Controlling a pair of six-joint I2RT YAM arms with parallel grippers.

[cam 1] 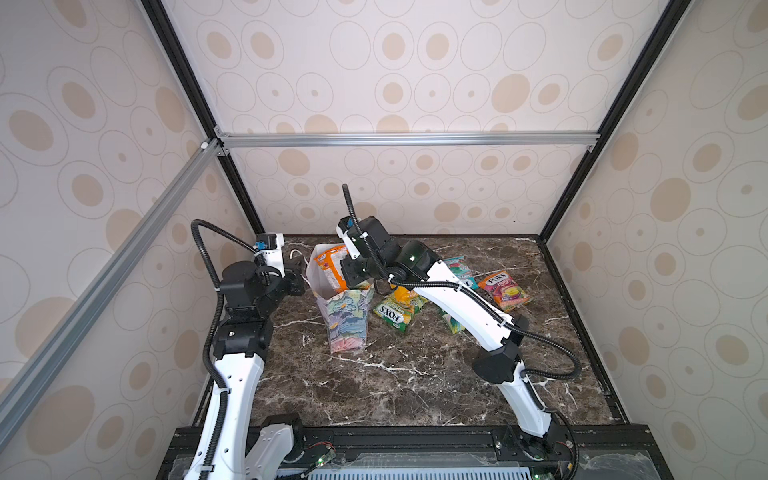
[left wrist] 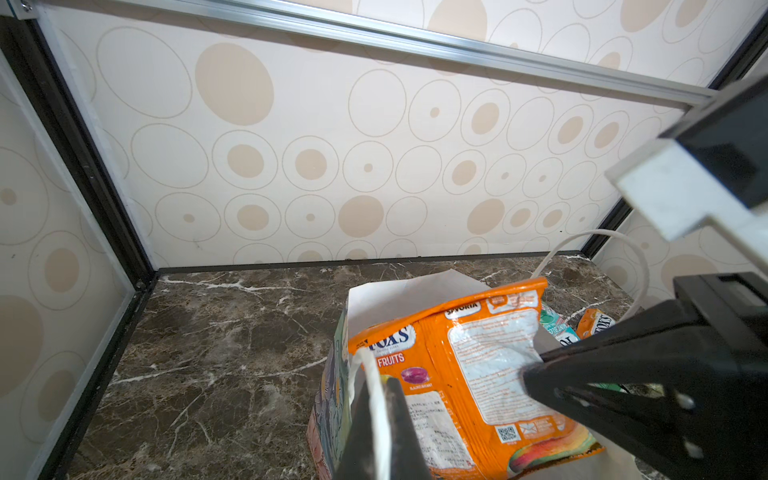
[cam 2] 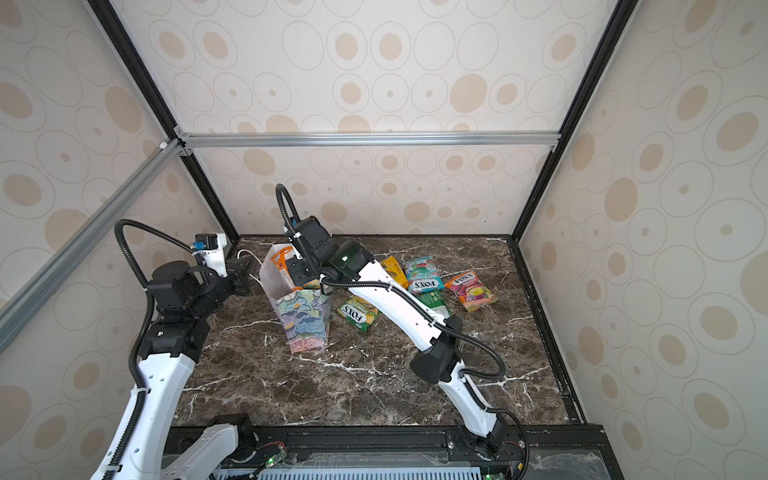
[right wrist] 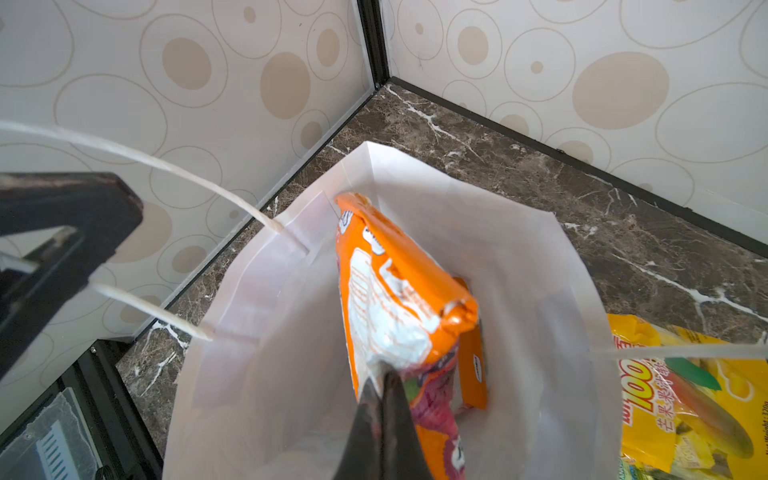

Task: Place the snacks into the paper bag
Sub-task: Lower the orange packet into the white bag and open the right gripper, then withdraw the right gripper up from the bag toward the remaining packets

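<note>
**Examiner:** State of the jaws?

**Recorder:** The right gripper [right wrist: 384,386] is pressed together on one edge of the orange packet [right wrist: 390,291], pinching it. The left gripper [left wrist: 379,390] is closed on a white cord handle [right wrist: 187,178] of the bag [right wrist: 266,332]. That hold appears to draw the near side outward, so the mouth stands open.

**Examiner:** Where is the packet, relative to the bag?

**Recorder:** It is inside the mouth, on end and tilted, with its upper end near rim height. It has not been released. A second orange edge shows deeper in the bag beside it. Whether that is a separate packet cannot be told.

**Examiner:** Progress?

**Recorder:** Judged less than half done. Five packets lie on the table [cam 2: 374,395] outside the bag, all on the side away from the left gripper.
- The green packet [cam 2: 357,313] is nearest the bag.
- The yellow packet [cam 2: 395,270] and teal packet [cam 2: 424,272] lie further out.
- The dark green packet [cam 2: 434,301] is partly under the right arm [cam 2: 395,299].
- The pink-orange packet [cam 2: 469,291] is farthest.

The bag's bottom is hidden, so its contents cannot be counted.

**Examiner:** Condition of the goods?

**Recorder:** The orange packet is glossy and crinkled, with a white label panel and "FOX'S FRUITS" lettering. It looks limp and likely to fold on release. The bag stands upright, white inside and floral outside, with creased walls.
</note>
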